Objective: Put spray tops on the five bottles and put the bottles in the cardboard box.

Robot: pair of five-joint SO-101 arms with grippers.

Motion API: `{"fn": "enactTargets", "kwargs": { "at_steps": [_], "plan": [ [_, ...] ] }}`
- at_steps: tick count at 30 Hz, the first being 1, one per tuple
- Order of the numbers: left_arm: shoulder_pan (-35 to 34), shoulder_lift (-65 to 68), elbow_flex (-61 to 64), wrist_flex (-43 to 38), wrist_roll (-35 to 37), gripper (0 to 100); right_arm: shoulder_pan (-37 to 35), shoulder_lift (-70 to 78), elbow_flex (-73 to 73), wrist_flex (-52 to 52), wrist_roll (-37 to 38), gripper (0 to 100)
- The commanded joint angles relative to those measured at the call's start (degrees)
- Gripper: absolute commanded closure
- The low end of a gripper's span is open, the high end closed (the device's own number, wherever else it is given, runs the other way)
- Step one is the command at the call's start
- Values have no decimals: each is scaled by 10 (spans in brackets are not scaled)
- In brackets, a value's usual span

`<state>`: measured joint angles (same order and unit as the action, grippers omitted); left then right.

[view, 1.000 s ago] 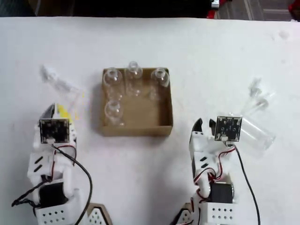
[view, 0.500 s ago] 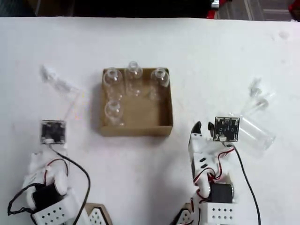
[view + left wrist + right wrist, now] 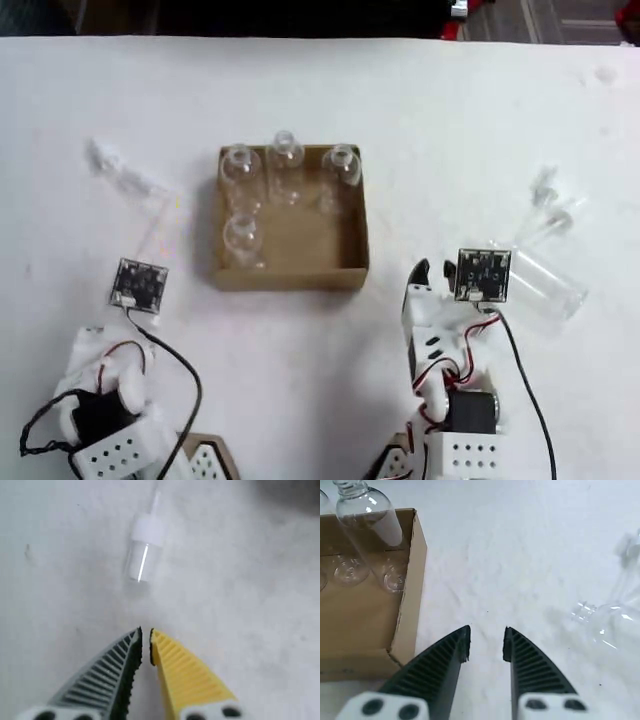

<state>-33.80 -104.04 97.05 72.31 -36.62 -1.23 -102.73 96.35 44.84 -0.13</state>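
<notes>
Clear bottle (image 3: 555, 285) at right of frame looked light and slippery.
You would best have taken its neck; right gripper (image 3: 486, 642) stood ajar, left gripper (image 3: 146, 636) closed, empty.

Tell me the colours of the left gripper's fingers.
Grey and yellow, left gripper; best in left wrist view.

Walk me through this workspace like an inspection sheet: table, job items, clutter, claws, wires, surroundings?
Surface: white table, no spills seen.
Job's things: cardboard box mid-table holding four clear bottles upright, none showing a spray top; fifth bottle lying on its side near the right gripper; loose spray tops beyond it, another spray top ahead of the left gripper.
Clutter: brown piece at the near edge.
Grippers: left shut, right open, both empty.
Cables: black and red wires loop near the near edge.
Surroundings: dark space beyond the far edge.
</notes>
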Motion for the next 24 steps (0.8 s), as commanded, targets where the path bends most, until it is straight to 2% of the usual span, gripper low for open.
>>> {"fn": "enactTargets", "kwargs": {
  "at_steps": [1,24],
  "plan": [
    [-2,-1,-1,25,-8,960,-5,-6,5,6,0,904],
    [-2,-3,-1,25,-5,961,-3,-6,5,43,0,904]
  ]
}}
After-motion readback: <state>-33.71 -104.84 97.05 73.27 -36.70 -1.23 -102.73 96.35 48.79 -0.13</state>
